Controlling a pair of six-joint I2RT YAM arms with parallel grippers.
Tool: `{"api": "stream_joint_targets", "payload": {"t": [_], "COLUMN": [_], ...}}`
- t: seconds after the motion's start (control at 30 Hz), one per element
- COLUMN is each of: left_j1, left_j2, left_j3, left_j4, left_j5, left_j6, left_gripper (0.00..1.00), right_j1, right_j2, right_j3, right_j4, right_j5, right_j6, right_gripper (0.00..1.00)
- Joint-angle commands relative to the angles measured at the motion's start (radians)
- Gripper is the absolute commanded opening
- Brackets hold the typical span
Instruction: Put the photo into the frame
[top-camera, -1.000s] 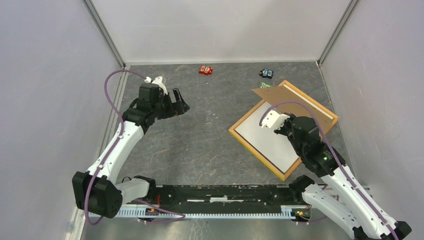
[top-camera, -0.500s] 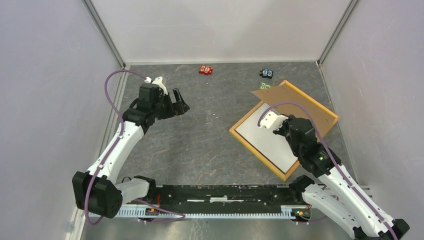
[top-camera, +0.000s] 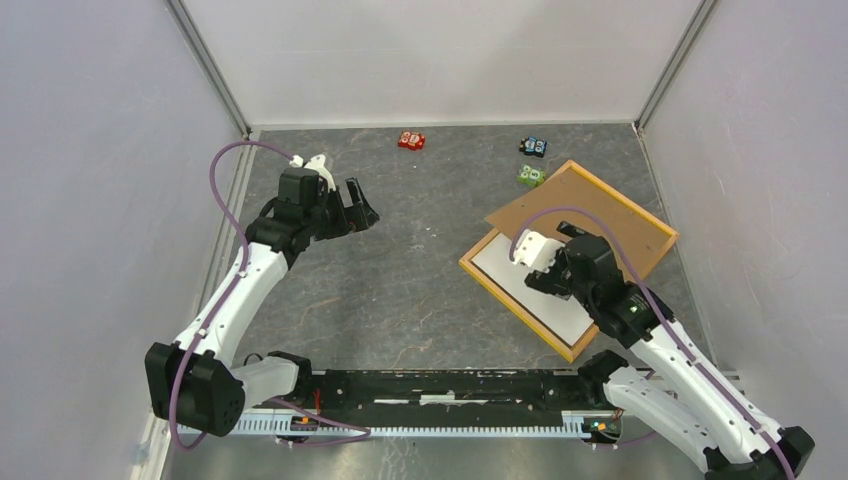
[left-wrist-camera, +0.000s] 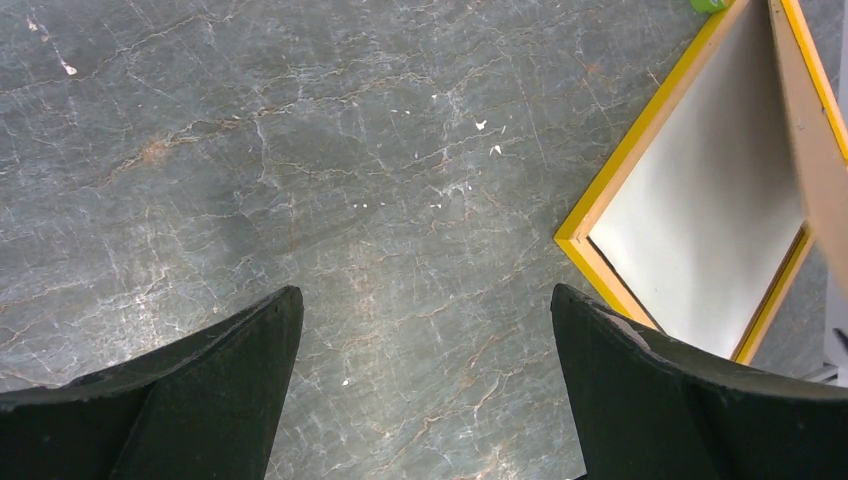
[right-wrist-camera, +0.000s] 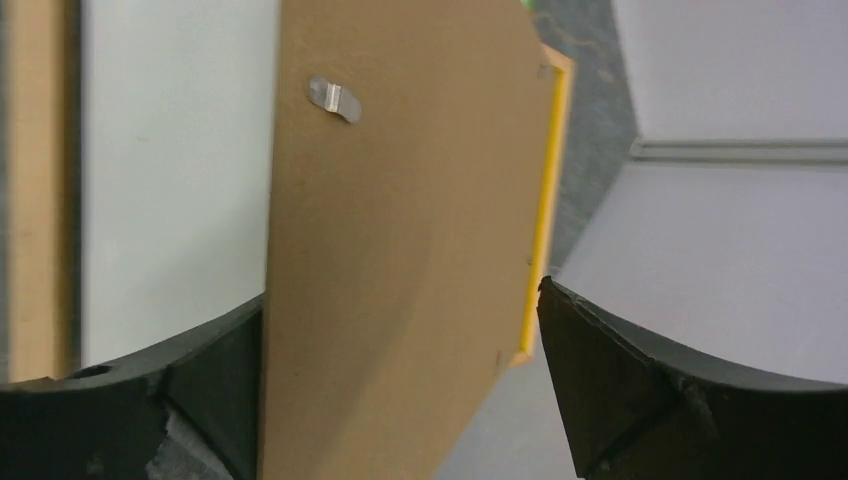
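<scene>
A: Looking for the photo (top-camera: 505, 272).
B: Lies flat on the grey, veined, stone-look table (top-camera: 420, 290), plain white back up, inside the thin yellow-orange wooden rails of the frame (top-camera: 515, 310).
A: And over the far part of the frame?
B: Covered by the backing board (top-camera: 600, 205): stiff, brown, matte, with a small metal tab (right-wrist-camera: 335, 98) on it.
A: Checking the right gripper (right-wrist-camera: 400, 295).
B: Spread wide, with the board spanning the gap in the wrist view; cannot tell about contact.
A: And the left gripper (left-wrist-camera: 425, 290)?
B: Spread too, pinching nothing, hovering over bare table well apart from the frame.
</scene>
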Motion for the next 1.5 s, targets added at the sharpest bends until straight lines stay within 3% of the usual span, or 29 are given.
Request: {"api": "stream_joint_targets", "payload": {"t": [0.0, 0.1, 0.33, 0.47, 0.6, 0.77, 0.93, 1.07, 1.2, 1.47], "left_j1": [-0.003, -0.003, -0.003, -0.003, -0.005, -0.022, -0.062, -0.112, -0.139, -0.140], "left_j2": [-0.006, -0.001, 0.006, 0.013, 0.039, 0.079, 0.115, 0.127, 0.093, 0.051], "left_j3": [-0.009, -0.016, -0.021, -0.022, -0.019, -0.030, -0.097, -0.152, -0.197, -0.228], "left_j4": [0.043, 0.050, 0.050, 0.050, 0.056, 0.089, 0.151, 0.211, 0.228, 0.182], "left_j5": [0.005, 0.010, 0.014, 0.025, 0.090, 0.230, 0.317, 0.358, 0.342, 0.313], "left_j6": [0.047, 0.044, 0.042, 0.039, 0.015, -0.049, -0.118, -0.186, -0.206, -0.177], "left_gripper": [1.00, 1.00, 1.00, 1.00, 1.00, 1.00, 1.00, 1.00, 1.00, 1.00], "right_j1": [0.002, 0.002, 0.001, 0.003, -0.002, -0.023, -0.095, -0.098, -0.099, -0.059], "right_j2": [0.042, 0.070, 0.072, 0.068, 0.116, 0.218, 0.309, 0.369, 0.495, 0.491], "right_j3": [0.029, 0.063, 0.170, 0.148, 0.077, -0.052, -0.092, -0.120, -0.066, -0.125], "right_j4": [-0.115, -0.178, -0.174, -0.020, 0.141, 0.249, 0.313, 0.419, 0.258, 0.132], "right_j5": [-0.235, -0.385, -0.543, -0.446, -0.083, -0.193, -0.177, -0.302, -0.334, -0.333], "right_j6": [0.038, 0.034, 0.107, 0.323, 0.828, 0.991, 1.190, 1.166, 1.026, 0.964], "right_gripper": [0.98, 0.98, 0.98, 0.98, 0.98, 0.98, 0.98, 0.93, 0.86, 0.73]}}
